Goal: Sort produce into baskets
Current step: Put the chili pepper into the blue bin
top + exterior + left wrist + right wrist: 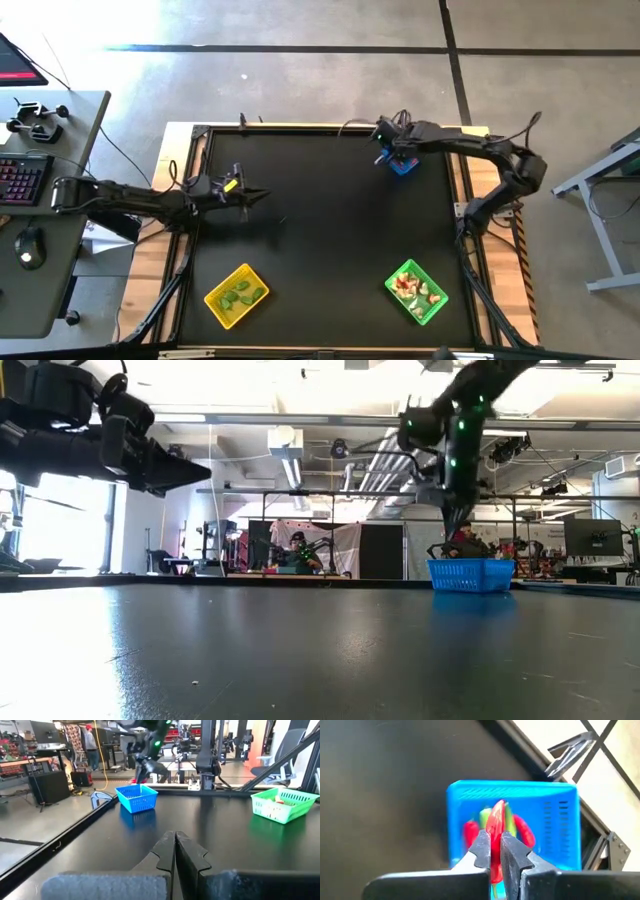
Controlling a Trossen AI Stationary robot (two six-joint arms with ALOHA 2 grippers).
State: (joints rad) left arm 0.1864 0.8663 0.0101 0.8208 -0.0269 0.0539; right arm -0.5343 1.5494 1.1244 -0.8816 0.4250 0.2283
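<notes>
1 red chili (494, 827) pinched in right gripper (495, 851) over blue basket (470, 795); left gripper (175, 851) closed, empty.

Baskets: three are sitting on the table – one blue basket (402, 165) at about one o'clock, one yellow basket (236, 295) at seven, one green basket (416, 291) at five.
Red chilies (495, 827): about three are showing at the blue basket.
Green pods (241, 293): roughly four are lying in the yellow basket.
Arms: two are reaching in.
</notes>
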